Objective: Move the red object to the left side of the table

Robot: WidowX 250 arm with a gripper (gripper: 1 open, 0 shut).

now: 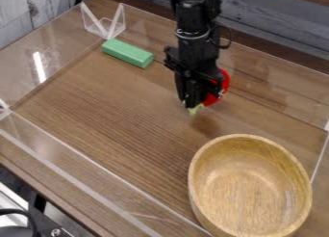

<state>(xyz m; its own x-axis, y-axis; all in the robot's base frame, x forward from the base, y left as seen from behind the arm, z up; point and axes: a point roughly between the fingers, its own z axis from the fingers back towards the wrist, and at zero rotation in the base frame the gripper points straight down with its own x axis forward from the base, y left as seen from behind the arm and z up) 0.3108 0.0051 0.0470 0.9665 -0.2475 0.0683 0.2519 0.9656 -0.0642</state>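
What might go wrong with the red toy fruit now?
The gripper is right against the red toy fruit and hides part of it, so if its hold is poor, the fruit might slip out. It's round, so it could roll over the table, maybe toward the big wooden bowl.

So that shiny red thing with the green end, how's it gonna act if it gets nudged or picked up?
The red object looks rounded, so a push would probably make it roll. Its glossy skin may be slippery. Being toy-like, it's likely light and fairly stiff, though the claw hides part of it.
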